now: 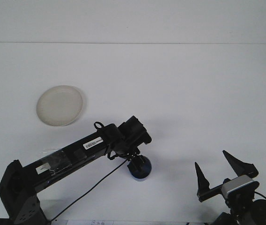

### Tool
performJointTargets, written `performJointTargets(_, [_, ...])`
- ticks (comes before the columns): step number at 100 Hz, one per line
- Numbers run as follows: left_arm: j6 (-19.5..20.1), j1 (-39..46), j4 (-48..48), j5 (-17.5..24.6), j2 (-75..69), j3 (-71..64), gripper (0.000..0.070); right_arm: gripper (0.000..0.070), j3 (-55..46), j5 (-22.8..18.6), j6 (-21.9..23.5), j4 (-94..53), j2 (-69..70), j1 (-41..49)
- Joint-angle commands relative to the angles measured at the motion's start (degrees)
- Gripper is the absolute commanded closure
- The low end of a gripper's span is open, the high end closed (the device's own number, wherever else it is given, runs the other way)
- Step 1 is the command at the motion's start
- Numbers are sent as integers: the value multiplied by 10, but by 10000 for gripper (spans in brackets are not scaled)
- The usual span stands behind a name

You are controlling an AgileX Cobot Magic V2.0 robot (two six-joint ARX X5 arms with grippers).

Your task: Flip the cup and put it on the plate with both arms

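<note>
Front view: left gripper (pixel 136 165) down on blue cup (pixel 140 170), jaw state unclear. Right gripper (pixel 219 174) idle, jaws spread. Step: grasping cup. Next: lift, flip, carry to plate (pixel 60 105).

White table (pixel 180 93) fills most of view; plain white wall (pixel 133 21) along its far edge. Even, bright light, soft shadows.

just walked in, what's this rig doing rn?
The left arm is reaching over the blue cup near the front of the white table, its left gripper right at the cup and hiding most of it. The right gripper sits idle at the front right corner, open. The round white plate sits apart at the left with nothing on it.
</note>
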Motion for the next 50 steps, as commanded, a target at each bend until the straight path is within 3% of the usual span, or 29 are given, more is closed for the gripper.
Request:
performJointTargets(1, [5, -9, 5, 1, 14, 13, 609, 36, 3, 1, 4, 4, 0, 4])
performJointTargets(7, [8, -12, 7, 1, 14, 13, 700, 36, 3, 1, 4, 4, 0, 4])
performJointTargets(50, [9, 12, -30, 1, -9, 26, 694, 36, 3, 1, 4, 4, 0, 4])
